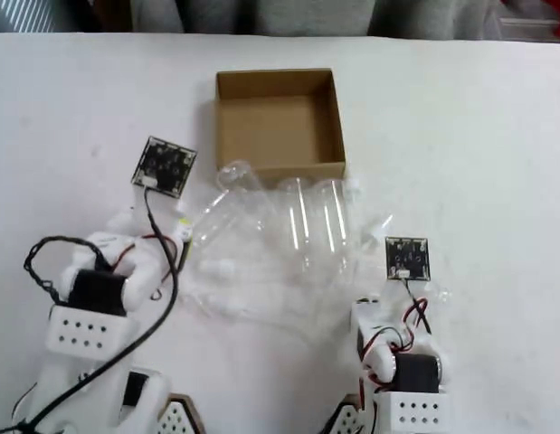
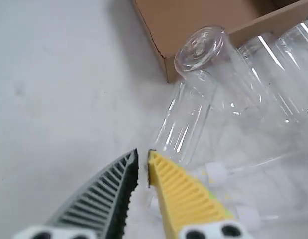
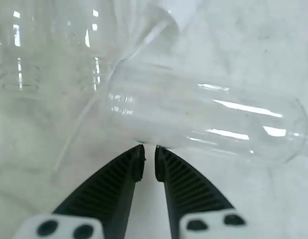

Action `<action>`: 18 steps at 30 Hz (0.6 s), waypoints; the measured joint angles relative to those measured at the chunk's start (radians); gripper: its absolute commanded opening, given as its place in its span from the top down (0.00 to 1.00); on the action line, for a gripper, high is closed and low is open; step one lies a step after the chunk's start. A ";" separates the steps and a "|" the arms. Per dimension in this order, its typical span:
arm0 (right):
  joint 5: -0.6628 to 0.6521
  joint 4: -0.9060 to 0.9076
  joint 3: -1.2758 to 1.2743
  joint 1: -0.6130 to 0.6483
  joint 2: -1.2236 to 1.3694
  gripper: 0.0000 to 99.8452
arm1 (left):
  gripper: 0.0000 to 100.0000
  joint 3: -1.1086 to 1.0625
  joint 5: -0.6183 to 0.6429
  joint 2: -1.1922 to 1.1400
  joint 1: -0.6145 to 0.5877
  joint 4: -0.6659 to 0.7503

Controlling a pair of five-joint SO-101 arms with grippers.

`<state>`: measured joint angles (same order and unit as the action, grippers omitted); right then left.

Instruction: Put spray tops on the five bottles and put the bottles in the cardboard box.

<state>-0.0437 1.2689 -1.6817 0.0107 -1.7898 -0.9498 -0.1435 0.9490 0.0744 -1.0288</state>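
Key relation: we see a clear bottle (image 3: 203, 119) lying crosswise just off the tips of the right pincer (image 3: 149, 157), its long axis square to the reach.
Right pincer: narrow, nearly closed, holding nothing.
Left pincer (image 2: 143, 162): also narrow and empty. A second bottle (image 2: 191, 114) runs lengthwise away from it, base at the corner of the cardboard box (image 1: 280, 122).
Bottles: heaped on their sides just in front of the cardboard box, none inside.
Our judgement: either pincer must widen before gripping.
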 measured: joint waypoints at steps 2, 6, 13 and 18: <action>0.000 0.000 0.000 0.000 0.000 0.98 | 0.80 0.000 0.000 -0.046 0.000 0.034; 0.000 0.000 0.000 0.000 0.000 0.98 | 0.80 0.000 0.000 -0.158 0.000 0.126; 0.000 0.000 0.000 0.000 0.000 0.98 | 0.80 0.000 -0.026 -0.393 0.000 0.264; 0.000 0.000 0.000 0.000 0.000 0.98 | 0.80 0.000 -0.110 -0.505 0.000 0.338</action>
<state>-0.0437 1.2689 -1.6817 0.0107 -1.7898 -0.9498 -0.2539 0.4442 0.0744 -0.6912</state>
